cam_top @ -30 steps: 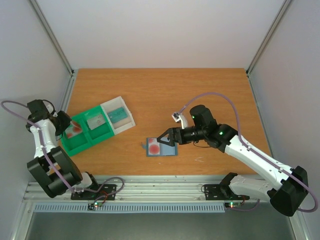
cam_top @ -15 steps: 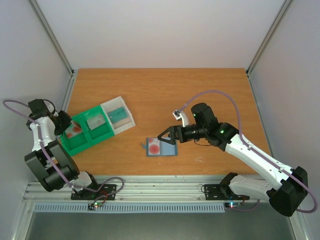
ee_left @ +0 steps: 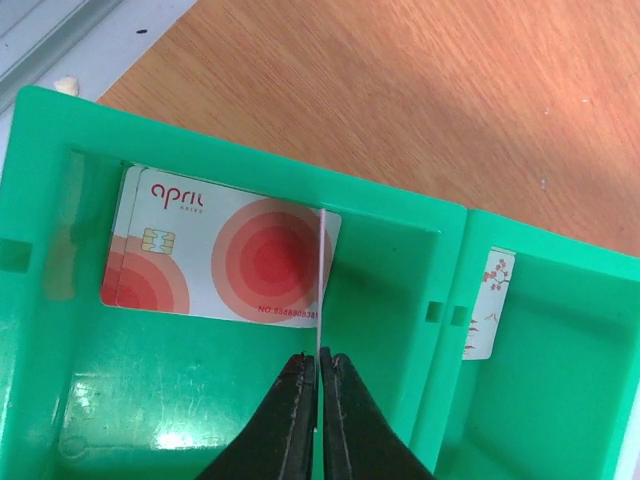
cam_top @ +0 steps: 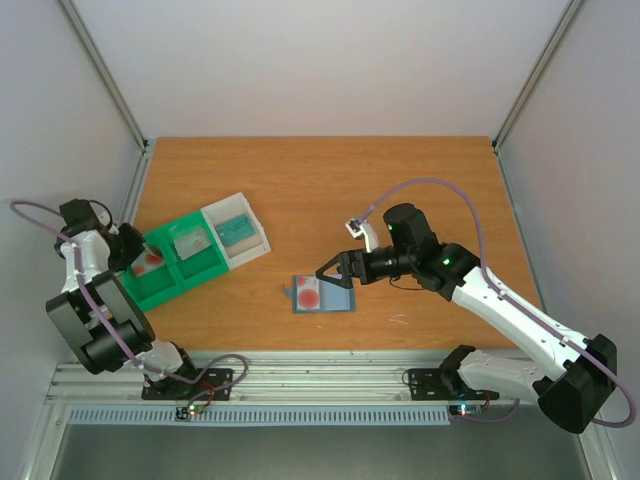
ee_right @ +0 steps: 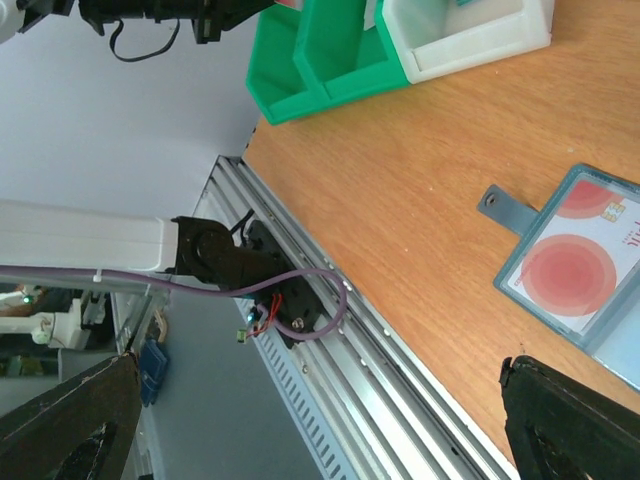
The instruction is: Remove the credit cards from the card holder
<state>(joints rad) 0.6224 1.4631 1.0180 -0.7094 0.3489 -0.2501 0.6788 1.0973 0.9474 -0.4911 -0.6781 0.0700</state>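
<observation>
Over the green plastic tray (ee_left: 35, 160), the left fingers (ee_left: 296, 420) pinch a thin white card (ee_left: 321, 280) edge-on above a red-circled white card (ee_left: 225, 260) lying inside. Right of that tray, the right fingers (ee_right: 570, 420) hang spread near the slate-blue card holder (cam_top: 335, 300), one card (cam_top: 310, 296) seemingly left inside, on the orange wooden table (cam_top: 330, 180), pale walls (cam_top: 320, 60) around.

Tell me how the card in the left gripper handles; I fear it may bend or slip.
Likely stiff: the card stands straight, edge-on, from the left gripper, no sag. Probably light, being so thin. Possibly slippery: the similar card in the tray looks smooth.
</observation>
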